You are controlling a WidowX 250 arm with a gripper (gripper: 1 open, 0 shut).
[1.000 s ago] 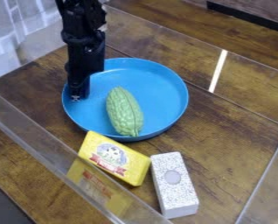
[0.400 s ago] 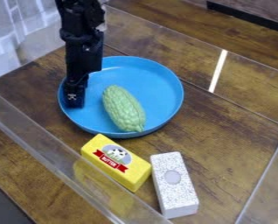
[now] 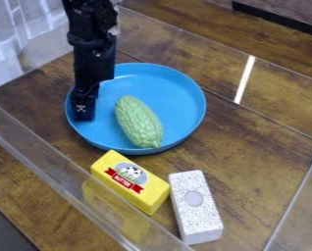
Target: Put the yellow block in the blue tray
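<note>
Showing a bright yellow block, red-and-white picture label, gripper opening unclear

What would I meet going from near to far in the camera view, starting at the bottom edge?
White-grey speckled block, yellow block, green vegetable-like object.

Blue tray: bare floor at its right side admits a gripper; green corn-like vegetable obstructs the middle, black arm the left.

Wooden tabletop, clear side panel; exact place unclear.
</note>
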